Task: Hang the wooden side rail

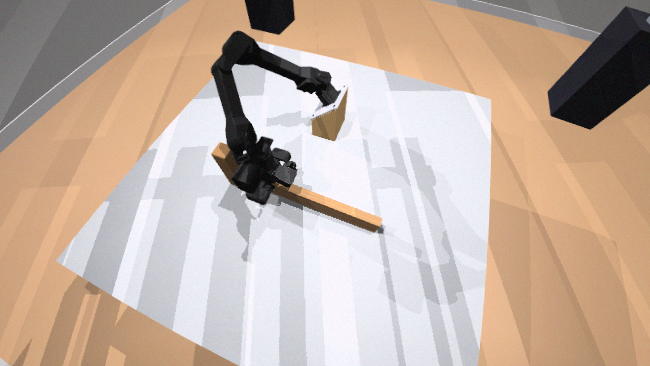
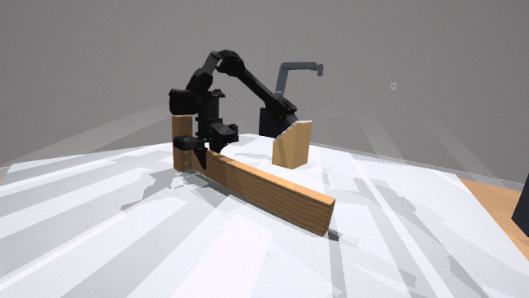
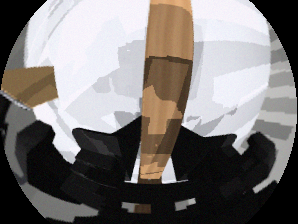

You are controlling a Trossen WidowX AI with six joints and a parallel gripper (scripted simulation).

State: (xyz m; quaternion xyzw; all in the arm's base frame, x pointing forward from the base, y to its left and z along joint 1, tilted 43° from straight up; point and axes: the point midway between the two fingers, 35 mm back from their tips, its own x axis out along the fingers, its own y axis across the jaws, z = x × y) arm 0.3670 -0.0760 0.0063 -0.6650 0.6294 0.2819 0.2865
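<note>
The wooden side rail [image 1: 340, 206] [image 2: 268, 187] [image 3: 167, 30] stands on edge, its near end close against the headboard post. Its far end is at or very near the table; a small gap cannot be ruled out. The upright wooden post [image 1: 223, 157] [image 2: 181, 126] is partly behind the arm. My gripper [image 2: 205, 158] [image 3: 154, 118] is shut on the rail near its post end, one finger on each side. Small grey metal bits show low at the post in the exterior view, but the gripper and rail hide most of the hooks, pins and slot. I cannot tell whether the hooks sit on the pins.
A tan wooden block [image 1: 330, 126] [image 2: 292, 148] [image 3: 32, 82] with a slanted top carries the arm's base, behind the rail. The arm arches from it over to the post. Dark box-like objects [image 1: 270, 15] [image 1: 597, 75] stand beyond the white table top [image 1: 440, 165] [image 2: 240, 265].
</note>
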